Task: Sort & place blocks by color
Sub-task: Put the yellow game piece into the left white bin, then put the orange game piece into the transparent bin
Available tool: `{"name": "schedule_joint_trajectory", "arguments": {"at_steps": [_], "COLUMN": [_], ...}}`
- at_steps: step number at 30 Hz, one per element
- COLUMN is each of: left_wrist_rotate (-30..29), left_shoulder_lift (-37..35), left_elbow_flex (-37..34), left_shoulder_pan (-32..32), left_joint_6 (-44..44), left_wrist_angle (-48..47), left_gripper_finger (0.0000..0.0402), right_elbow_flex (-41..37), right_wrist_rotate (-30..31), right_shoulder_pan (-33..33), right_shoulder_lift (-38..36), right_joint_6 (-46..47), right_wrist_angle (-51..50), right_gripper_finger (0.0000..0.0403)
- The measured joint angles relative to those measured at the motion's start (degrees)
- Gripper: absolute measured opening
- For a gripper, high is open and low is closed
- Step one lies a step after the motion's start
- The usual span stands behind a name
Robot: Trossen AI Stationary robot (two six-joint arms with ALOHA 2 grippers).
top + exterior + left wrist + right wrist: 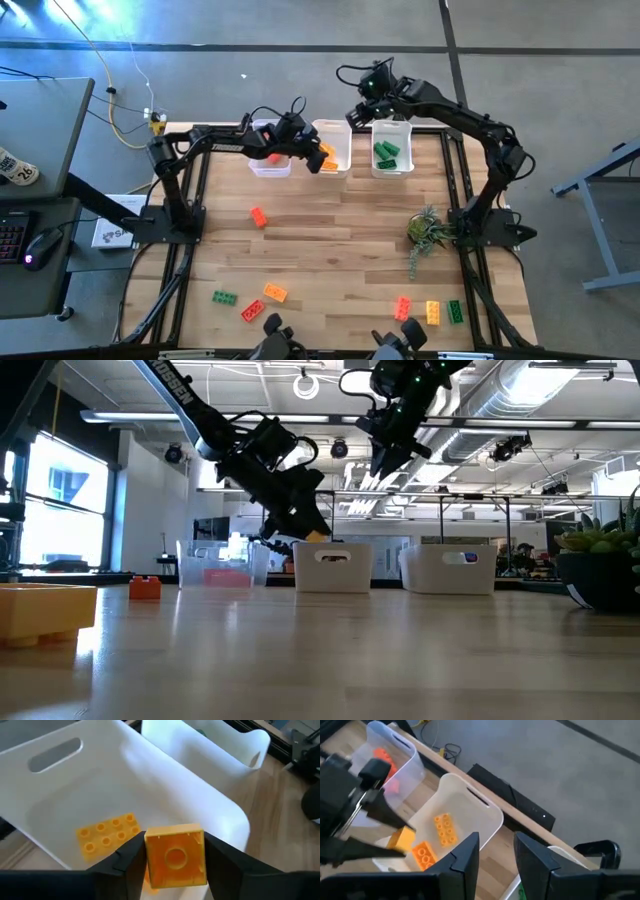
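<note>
My left gripper [175, 862] hangs over the middle white bin [337, 130], shut on an orange-yellow block [175, 857], also seen in the low view [318, 537]. Two more orange-yellow blocks [445, 827] lie on that bin's floor. The left bin [268, 170] holds red blocks, the right bin [392, 128] green ones. My right gripper [360, 110] hovers high over the bins' far side, its fingers [472, 845] close together with nothing between them. Loose blocks lie on the table: a red one [258, 216], and several near the front edge [275, 292]. My left gripper pinches the orange-yellow block by two opposite side walls [148, 857] between its two fingers. The block's hollow underside faces the wrist camera. The fingers slant down from the table's left. The block hangs clear above the middle bin's floor.
A small green plant sprig [428, 232] lies on the right part of the table. More loose blocks in red, yellow and green [432, 312] sit at the front right. The three bins stand in a row along the far edge.
</note>
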Motion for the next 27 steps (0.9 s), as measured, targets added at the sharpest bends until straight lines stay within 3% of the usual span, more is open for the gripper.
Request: {"name": "schedule_joint_trajectory", "arguments": {"at_steps": [10, 18, 27], "left_wrist_rotate": [0.2, -0.22, -0.31], "left_shoulder_lift": [-1.25, -5.79, -14.1], "left_elbow_flex": [4.26, 10.72, 10.99], "left_shoulder_pan": [0.61, 1.51, 1.44], "left_joint_6": [3.1, 9.8, 9.84], "left_wrist_angle": [-11.61, -27.75, -30.67], "left_gripper_finger": [0.0218, 0.0218, 0.0217], "right_elbow_flex": [-0.02, -0.02, -0.04], "right_wrist_rotate": [-1.69, -2.0, -6.89], "right_shoulder_pan": [3.42, 10.28, 19.26], "right_shoulder_lift": [0.0, 0.0, 0.0], "right_joint_6": [2.96, 6.22, 17.51], "right_wrist_angle": [-6.66, -15.73, -26.57], "right_gripper_finger": [0.0108, 0.0108, 0.0108]}}
